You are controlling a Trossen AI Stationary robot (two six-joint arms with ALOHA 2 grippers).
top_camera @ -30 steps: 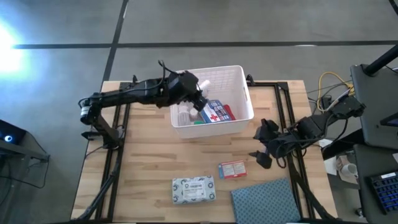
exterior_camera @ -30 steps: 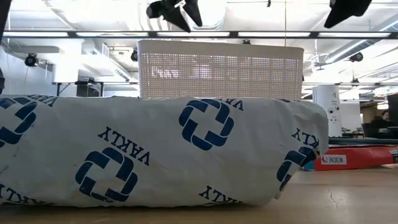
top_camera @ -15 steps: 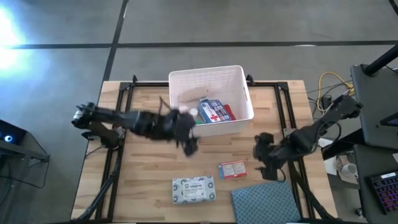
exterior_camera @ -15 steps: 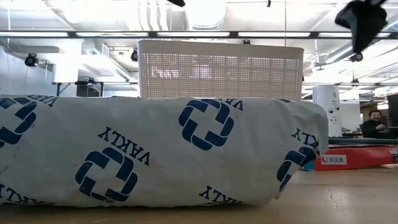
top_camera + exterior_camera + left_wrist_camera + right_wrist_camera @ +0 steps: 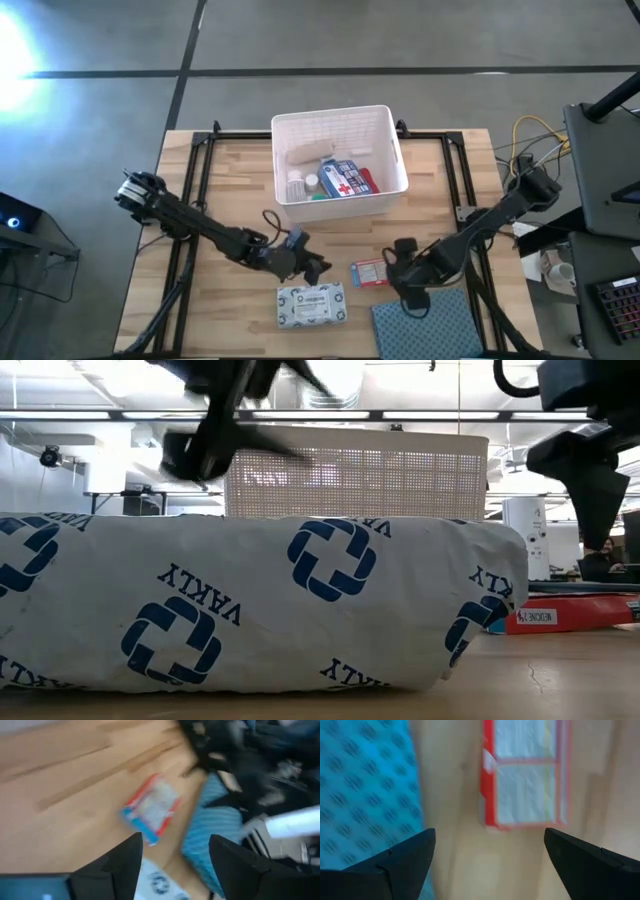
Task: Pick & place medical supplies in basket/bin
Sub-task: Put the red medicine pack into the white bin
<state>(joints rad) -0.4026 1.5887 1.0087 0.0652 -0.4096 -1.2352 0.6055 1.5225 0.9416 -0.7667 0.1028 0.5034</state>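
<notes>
The white lattice basket (image 5: 340,195) stands at the table's far middle and holds several supplies, among them a blue-red-white box (image 5: 345,180). A small red-and-white box (image 5: 372,272) lies flat on the wood. A pale flat packet (image 5: 312,305) lies near the front edge and fills the foreground of the low view (image 5: 250,605). My left gripper (image 5: 310,268) hovers part open well above the packet's far edge; the box (image 5: 150,810) shows ahead of its fingers. My right gripper (image 5: 402,277) is open, pointing down beside the red box (image 5: 525,775), touching nothing.
A blue-grey textured cloth (image 5: 425,325) lies at the near right corner, right beside my right gripper and the red box. Bare wood stretches left of the packet and between the basket and the box. Black rails run along both table sides.
My left gripper has swung from above the basket toward the near edge and down, rolling as it went, and now hangs over the packet's far edge. My right gripper has sunk and moved left toward the red box. The supplies on the table have kept their places.
</notes>
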